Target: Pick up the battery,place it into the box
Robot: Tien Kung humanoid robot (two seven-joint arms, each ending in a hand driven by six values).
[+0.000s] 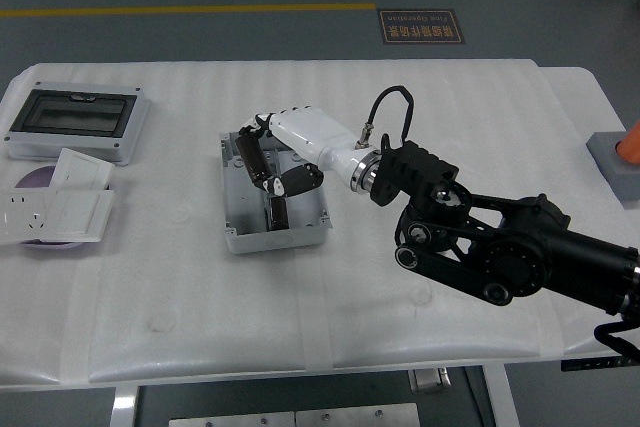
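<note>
While the right hand (275, 157) reaches over the grey box (272, 190), its fingers curl downward.
A dark battery (277, 212) lies inside the box, just below the fingertips (271, 183); whether they touch or hold anything I cannot tell.

The right arm (500, 247) is black with a cable loop, ending in a white-shelled, black-fingered hand (285, 152).
</note>
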